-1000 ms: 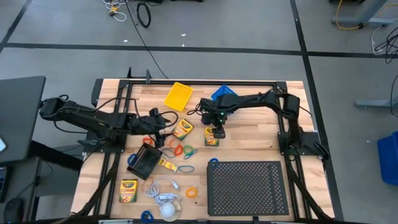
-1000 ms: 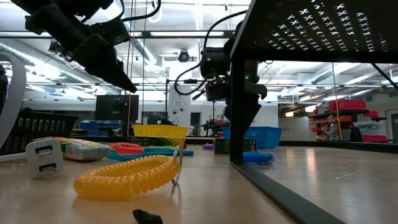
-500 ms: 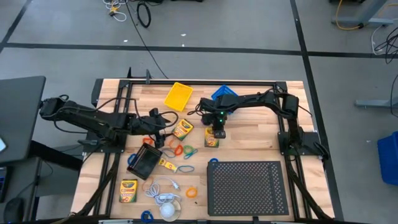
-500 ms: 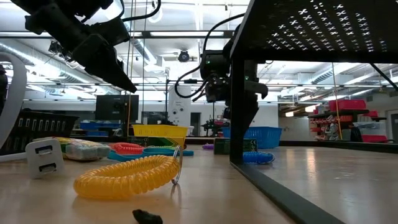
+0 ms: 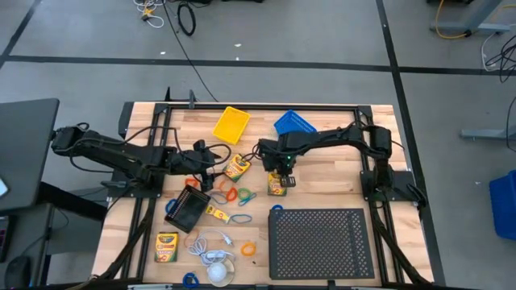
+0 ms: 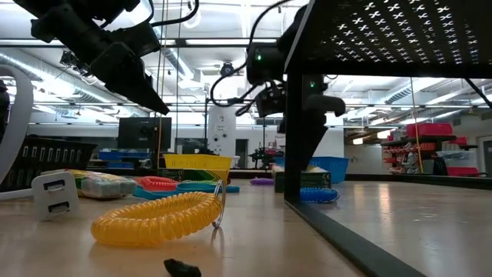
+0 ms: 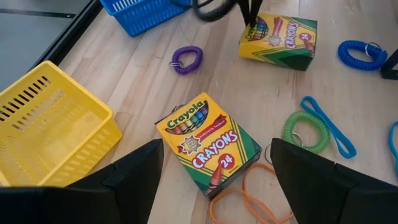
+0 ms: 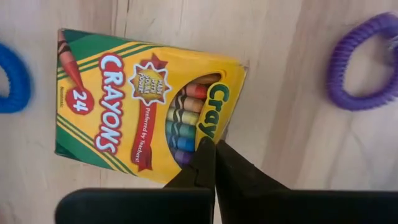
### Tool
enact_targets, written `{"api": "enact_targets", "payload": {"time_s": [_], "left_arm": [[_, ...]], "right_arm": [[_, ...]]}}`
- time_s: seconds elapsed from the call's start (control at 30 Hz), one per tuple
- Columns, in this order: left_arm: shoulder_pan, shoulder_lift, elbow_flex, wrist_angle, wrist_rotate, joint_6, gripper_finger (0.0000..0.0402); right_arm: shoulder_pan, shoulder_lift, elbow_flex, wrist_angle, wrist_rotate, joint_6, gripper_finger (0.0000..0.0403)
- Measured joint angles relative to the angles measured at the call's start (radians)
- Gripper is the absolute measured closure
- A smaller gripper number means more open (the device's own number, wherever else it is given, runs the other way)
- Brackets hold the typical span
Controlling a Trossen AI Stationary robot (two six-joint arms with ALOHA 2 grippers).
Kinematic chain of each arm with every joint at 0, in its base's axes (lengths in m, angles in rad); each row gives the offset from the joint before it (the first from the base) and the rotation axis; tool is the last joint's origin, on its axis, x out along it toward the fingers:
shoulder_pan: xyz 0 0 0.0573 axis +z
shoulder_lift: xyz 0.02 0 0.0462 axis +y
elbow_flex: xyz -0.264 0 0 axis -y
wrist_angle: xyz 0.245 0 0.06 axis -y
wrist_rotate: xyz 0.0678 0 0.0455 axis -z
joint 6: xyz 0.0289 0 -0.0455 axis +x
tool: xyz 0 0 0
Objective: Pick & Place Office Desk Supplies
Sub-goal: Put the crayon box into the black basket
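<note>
A yellow-and-green crayon box (image 8: 146,102) lies flat on the wooden table near its middle (image 5: 277,184). My right gripper (image 8: 211,155) is shut and points down over that box's "Crayola" end. A second crayon box (image 7: 208,146) lies just ahead of my left gripper (image 7: 214,186), which hangs open above the table on the left (image 5: 211,167) and touches nothing. A purple coil (image 8: 364,62) and a blue coil (image 8: 12,78) lie on either side of the right-hand box. My right gripper comes from above, and its shut fingertips (image 8: 204,163) stand at the box's "Crayola" end near one corner (image 8: 214,124). Whether they touch that edge or pinch it, I cannot tell. The box rests on the table.
A yellow basket (image 5: 231,123) and a blue basket (image 5: 294,122) stand at the far edge. The big black perforated tray (image 5: 322,242) fills the near right. A small black basket (image 5: 187,208), more crayon boxes (image 5: 166,246) and coloured coils (image 5: 234,195) lie between the arms.
My right gripper has shut its fingers and swung a little toward the table's near side, staying over the crayon box's end.
</note>
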Motion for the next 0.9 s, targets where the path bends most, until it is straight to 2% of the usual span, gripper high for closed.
{"api": "enact_targets", "payload": {"time_s": [0.3, 0.53, 0.9], "left_arm": [[0.0, 0.0, 0.0, 0.003, 0.0, -0.003, 0.0099], [0.0, 0.001, 0.0, 0.005, 0.0, -0.016, 0.0099], [-0.001, 0.003, 0.0, 0.002, 0.008, -0.037, 0.0099]], "right_arm": [[0.084, -0.059, 0.012, -0.038, 0.19, 0.084, 0.0402], [0.134, -0.083, 0.094, -0.095, 0.321, 0.11, 0.0403], [0.151, -0.084, 0.195, -0.225, 0.547, 0.107, 0.0403]]}}
